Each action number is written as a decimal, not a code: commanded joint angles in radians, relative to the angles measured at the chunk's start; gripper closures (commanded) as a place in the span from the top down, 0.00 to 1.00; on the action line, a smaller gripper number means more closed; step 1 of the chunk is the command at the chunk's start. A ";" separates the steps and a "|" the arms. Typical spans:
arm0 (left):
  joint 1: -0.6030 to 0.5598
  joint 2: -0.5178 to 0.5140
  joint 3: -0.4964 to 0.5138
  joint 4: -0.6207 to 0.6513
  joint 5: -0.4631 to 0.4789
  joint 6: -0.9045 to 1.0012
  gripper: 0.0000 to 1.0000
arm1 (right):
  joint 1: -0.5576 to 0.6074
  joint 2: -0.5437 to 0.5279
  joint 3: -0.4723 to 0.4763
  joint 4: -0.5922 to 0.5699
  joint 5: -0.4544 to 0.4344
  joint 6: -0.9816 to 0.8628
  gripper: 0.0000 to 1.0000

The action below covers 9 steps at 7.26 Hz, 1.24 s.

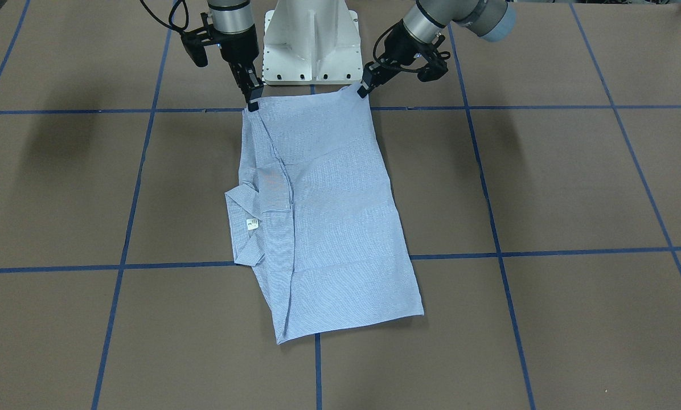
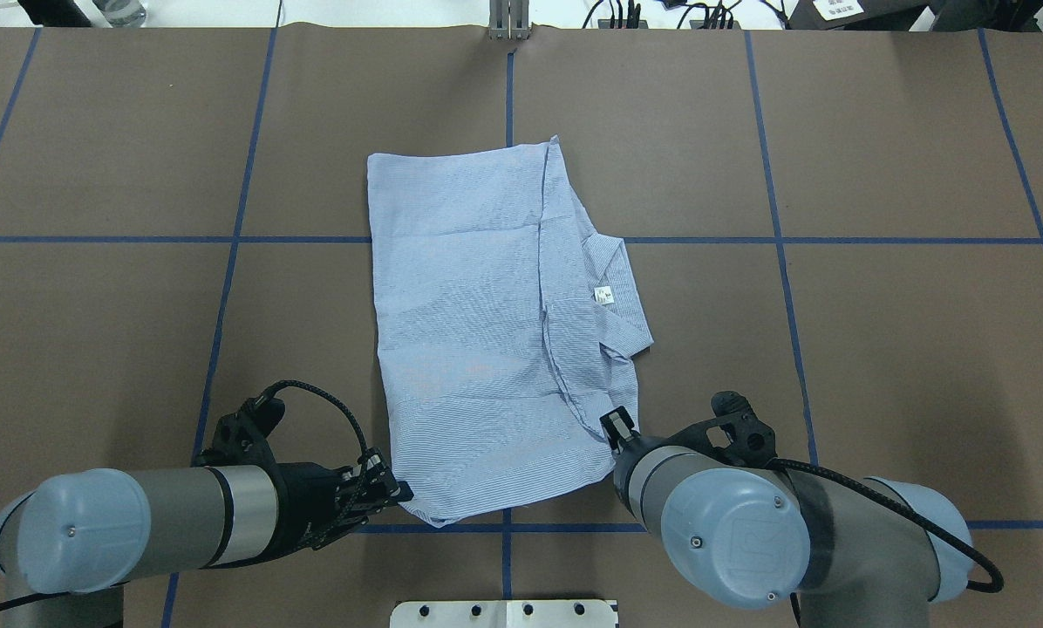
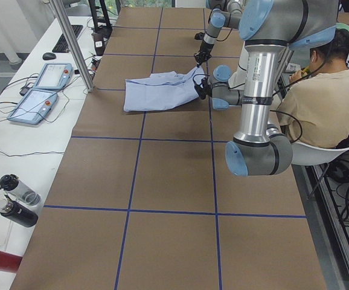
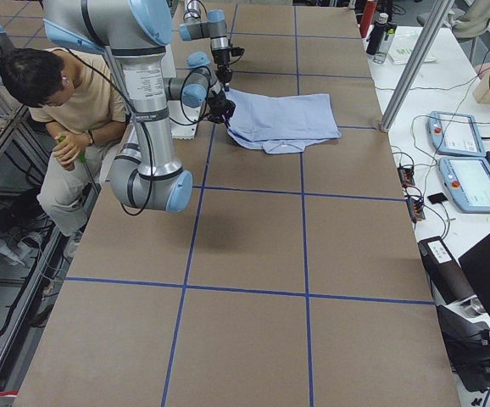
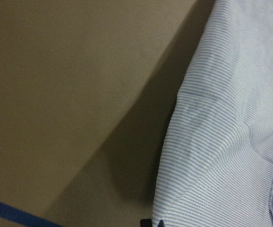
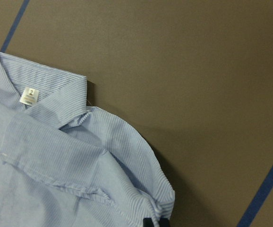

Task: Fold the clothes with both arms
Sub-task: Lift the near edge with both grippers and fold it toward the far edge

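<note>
The light blue-and-white striped shirt (image 1: 329, 216) lies folded into a long rectangle on the brown table, also seen from overhead (image 2: 469, 349). Its collar with the white neck label (image 2: 604, 295) sticks out on my right side. My left gripper (image 2: 395, 493) is shut on the near left corner of the shirt, held above the table surface (image 1: 364, 88). My right gripper (image 2: 616, 429) is shut on the near right corner (image 1: 253, 98). The left wrist view shows the shirt's edge (image 5: 231, 142). The right wrist view shows the collar and label (image 6: 29, 96).
The white pedestal base (image 1: 311, 45) stands just behind the shirt's near edge. Blue tape lines (image 1: 545, 250) grid the table. A seated person (image 3: 319, 103) is behind the robot. Teach pendants (image 3: 41, 90) and bottles (image 3: 17, 199) lie along the far side.
</note>
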 commanded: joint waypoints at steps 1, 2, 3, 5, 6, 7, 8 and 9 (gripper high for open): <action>-0.063 -0.017 -0.037 0.003 -0.032 0.009 0.00 | 0.033 0.009 0.062 -0.038 0.003 -0.002 0.00; -0.132 -0.047 -0.027 0.008 -0.073 0.016 0.00 | 0.074 0.053 0.054 -0.038 0.032 -0.005 0.00; -0.230 -0.081 0.005 0.026 -0.163 0.018 0.00 | 0.166 0.067 0.051 -0.033 0.125 -0.016 0.00; -0.385 -0.211 0.100 0.115 -0.277 0.113 0.00 | 0.313 0.171 -0.063 -0.028 0.205 -0.082 0.00; -0.430 -0.233 0.136 0.121 -0.282 0.137 0.00 | 0.398 0.234 -0.131 -0.028 0.278 -0.138 0.00; -0.465 -0.250 0.170 0.120 -0.293 0.153 0.00 | 0.441 0.289 -0.217 -0.024 0.312 -0.161 0.00; -0.500 -0.285 0.216 0.120 -0.295 0.159 0.00 | 0.475 0.352 -0.296 -0.024 0.316 -0.204 0.00; -0.514 -0.291 0.250 0.111 -0.295 0.179 0.00 | 0.501 0.389 -0.355 -0.022 0.329 -0.218 0.00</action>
